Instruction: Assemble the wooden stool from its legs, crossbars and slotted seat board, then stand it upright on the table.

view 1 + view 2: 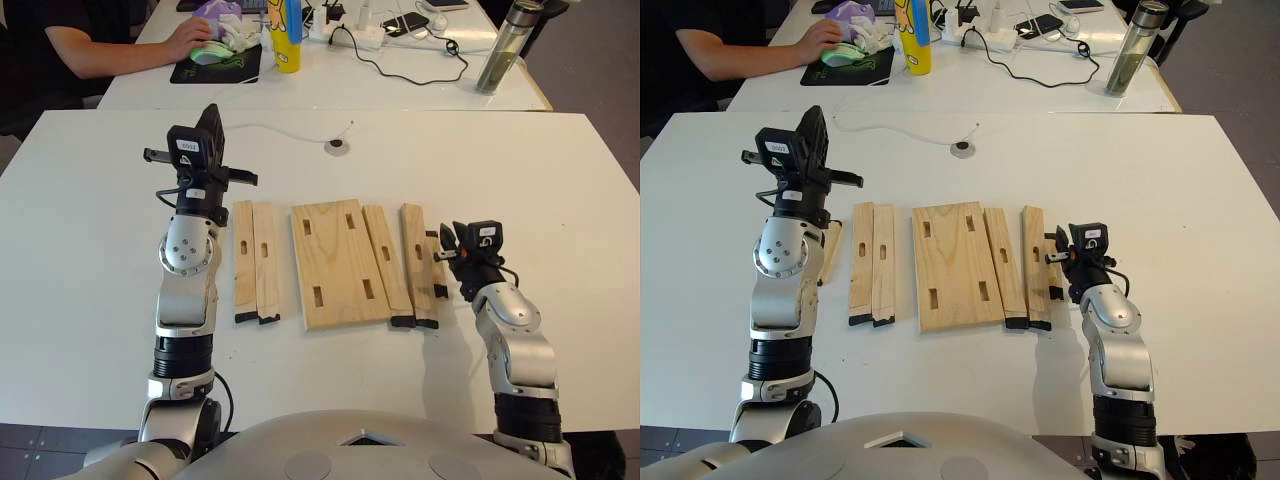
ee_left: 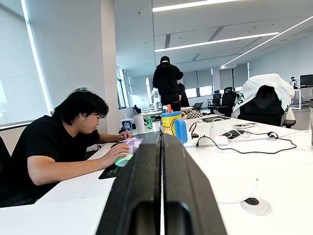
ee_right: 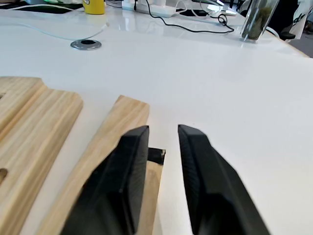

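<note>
The slotted seat board [image 1: 335, 265] lies flat mid-table. Two wooden legs [image 1: 254, 262] lie side by side to its left, and two more [image 1: 385, 262] [image 1: 417, 262] lie to its right. A shorter dark-tipped piece [image 1: 438, 272] lies against the rightmost leg, and another piece [image 1: 832, 250] lies partly under my left arm. My right gripper [image 3: 163, 142] is low over the table at that shorter piece's end, open with a narrow gap, and one finger [image 3: 128, 161] overlaps the wood. My left gripper [image 1: 212, 115] is raised high above the table's left side, shut, holding nothing.
A round cable grommet [image 1: 338, 147] and a thin white cable sit behind the parts. The table behind holds a yellow bottle [image 1: 287, 35], a power strip with cords and a water bottle [image 1: 500, 48]. Bare tabletop lies to the right and front.
</note>
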### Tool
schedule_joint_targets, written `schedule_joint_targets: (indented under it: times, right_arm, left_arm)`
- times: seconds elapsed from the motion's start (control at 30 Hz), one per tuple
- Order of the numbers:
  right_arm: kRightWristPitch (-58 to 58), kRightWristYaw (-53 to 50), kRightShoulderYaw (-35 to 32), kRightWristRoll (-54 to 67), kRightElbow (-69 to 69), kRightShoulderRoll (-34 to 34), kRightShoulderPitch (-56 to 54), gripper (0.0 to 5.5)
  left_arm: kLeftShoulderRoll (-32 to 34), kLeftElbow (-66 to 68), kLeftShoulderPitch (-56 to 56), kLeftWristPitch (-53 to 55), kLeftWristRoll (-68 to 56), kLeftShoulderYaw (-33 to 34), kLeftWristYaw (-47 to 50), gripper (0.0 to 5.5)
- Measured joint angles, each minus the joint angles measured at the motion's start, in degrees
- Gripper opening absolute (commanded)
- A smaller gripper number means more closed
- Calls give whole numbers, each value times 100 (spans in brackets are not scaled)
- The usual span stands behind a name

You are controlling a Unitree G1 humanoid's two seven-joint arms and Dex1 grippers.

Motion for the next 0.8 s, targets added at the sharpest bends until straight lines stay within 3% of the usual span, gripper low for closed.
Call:
schedule_joint_targets:
  times: [0.17, 0.8]
  right_arm:
    - [544, 100, -40, 159, -171, -96, 94, 244]
    - [1463, 931, -59, 484, -203, -1056, 104, 244]
  left_arm:
    - [0, -48, 135, 19, 2, 14, 17, 0]
    - [-27, -512, 560, 174, 43, 123, 238, 0]
